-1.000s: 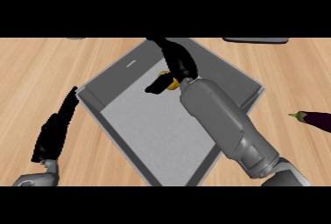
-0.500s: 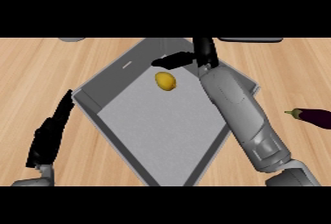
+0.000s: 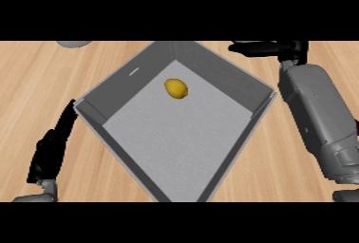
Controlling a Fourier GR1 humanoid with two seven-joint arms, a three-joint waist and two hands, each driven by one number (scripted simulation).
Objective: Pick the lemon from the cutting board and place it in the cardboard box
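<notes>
Now lemon [image 3: 176, 88] lies upright (slightly tilted) in box [image 3: 238, 71].

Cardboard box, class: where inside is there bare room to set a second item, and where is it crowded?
The box floor is bare from the lemon to the near corner. Crowded only at the far corner, around the lemon.

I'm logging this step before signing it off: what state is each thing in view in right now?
lemon: lying free on the box floor, near the far corner, not held.
box: upright, open at the top, holding only the lemon.
right robot hand: open, empty, outside the box past its far right wall.
left robot hand: open, fingers straight, empty, resting beside the box's left wall.
</notes>
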